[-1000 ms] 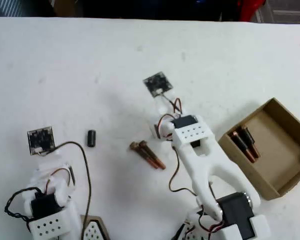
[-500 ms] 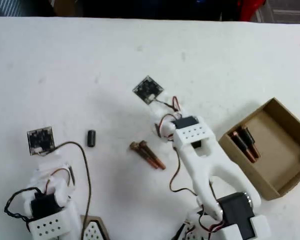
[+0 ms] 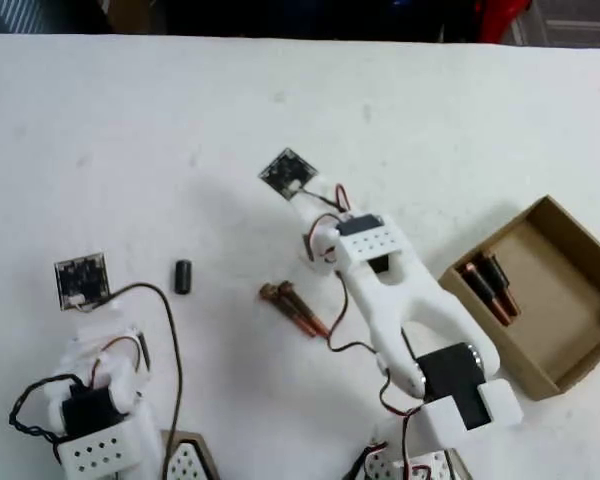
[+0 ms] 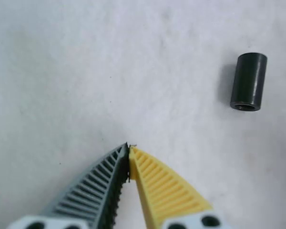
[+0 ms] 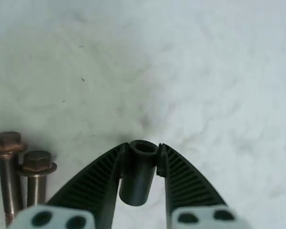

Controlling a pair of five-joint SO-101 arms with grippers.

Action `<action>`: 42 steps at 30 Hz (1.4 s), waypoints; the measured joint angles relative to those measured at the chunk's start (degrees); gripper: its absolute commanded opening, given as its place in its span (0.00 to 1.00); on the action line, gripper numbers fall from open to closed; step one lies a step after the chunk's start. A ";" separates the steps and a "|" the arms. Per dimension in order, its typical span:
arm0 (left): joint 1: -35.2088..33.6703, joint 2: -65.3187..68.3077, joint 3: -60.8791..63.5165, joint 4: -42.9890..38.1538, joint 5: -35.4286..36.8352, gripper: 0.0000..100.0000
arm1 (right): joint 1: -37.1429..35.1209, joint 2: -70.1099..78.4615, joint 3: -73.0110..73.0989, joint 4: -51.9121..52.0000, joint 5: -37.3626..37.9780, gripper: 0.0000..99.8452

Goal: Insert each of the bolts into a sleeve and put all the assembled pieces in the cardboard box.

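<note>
My right gripper is shut on a short black sleeve, held just above the white table. Two copper-coloured bolts lie side by side close beside it; from above the same bolts lie just left of the right arm. My left gripper is shut with nothing in it, its grey and yellow tips meeting. A second black sleeve lies on the table a short way from it, and that sleeve sits alone above the left arm. The cardboard box stands at the right.
Inside the box lie two assembled pieces, dark sleeves on copper bolts, against its left wall. Loose wires trail beside both arms. The far half of the white table is bare.
The right arm has swung left, toward the two bolts, carrying the sleeve with it. The left arm has not moved.
</note>
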 measured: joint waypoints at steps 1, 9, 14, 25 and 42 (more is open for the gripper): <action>0.00 0.00 0.00 0.00 0.00 0.02 | 0.00 0.00 -0.62 0.62 0.26 0.06; 0.00 0.00 0.00 0.00 0.00 0.02 | 0.70 0.00 -1.49 2.73 0.70 0.10; 0.00 0.00 0.00 0.00 0.00 0.02 | 1.58 0.09 -1.76 4.31 0.70 0.10; 0.00 0.00 0.00 0.00 0.00 0.02 | 2.02 0.09 -1.93 5.36 3.69 0.09; 0.00 0.00 0.00 0.00 0.00 0.02 | 2.55 17.23 -21.98 18.64 3.78 0.09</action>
